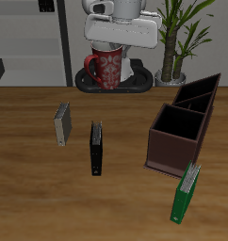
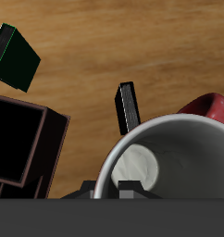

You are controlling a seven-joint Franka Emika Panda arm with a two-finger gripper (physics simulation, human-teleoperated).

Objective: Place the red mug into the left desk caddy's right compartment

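Mug [image 1: 108, 67] hangs above the table's back, well apart from the caddy [image 1: 182, 127], apparently held by the gripper [image 1: 113, 42], closed on its rim. Lifting seems done; carrying it over the caddy's right compartment [image 1: 177, 135] and lowering it remain.

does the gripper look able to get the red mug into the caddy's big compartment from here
Probably yes. The gripper holds the red mug raised at the table's back, and the left desk caddy has its right compartment open on top, with nothing in between.
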